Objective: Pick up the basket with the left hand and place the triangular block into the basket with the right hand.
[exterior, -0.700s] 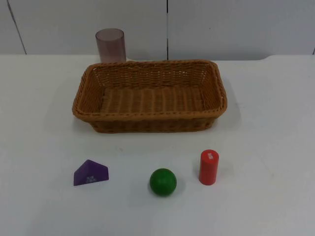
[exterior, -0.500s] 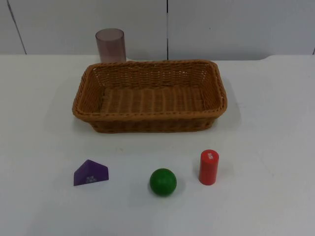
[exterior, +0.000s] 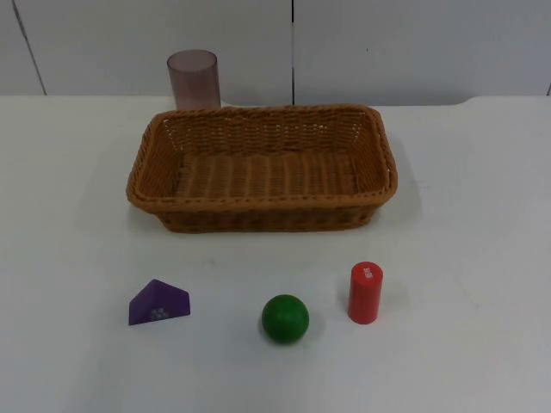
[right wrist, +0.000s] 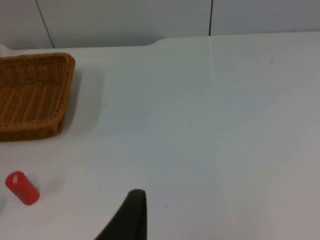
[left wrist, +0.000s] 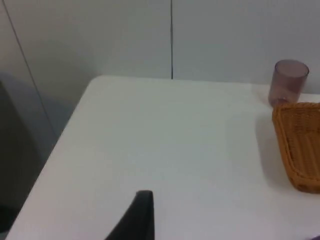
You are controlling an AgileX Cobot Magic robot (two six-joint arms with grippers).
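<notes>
Item: wicker basket [exterior: 263,168], set flat on the white table [exterior: 482,258] near the grey wall [exterior: 413,43], nothing inside it; a tinted cup [exterior: 194,78] stands just behind its left rear corner. Item: purple triangular block [exterior: 158,302], lying on the table in front of the basket, towards the left side. Beside it in the same row are a green ball [exterior: 285,317] and, upright, a red cylinder [exterior: 365,292]. Left claw [left wrist: 140,220]: held over bare table to the left of the basket; one black fingertip is seen, so its opening cannot be told; nothing is seen to be held. Right claw [right wrist: 131,217]: placed right of the basket, near the cylinder; its opening likewise cannot be told. Risks, as judged: the cup may be knocked over when the basket rim is gripped at that corner; the ball may be set rolling, or the cylinder toppled, as the right arm is carried across them to the block. Hidden: the second fingertip of each claw; the marking on the block is too small to be read.
</notes>
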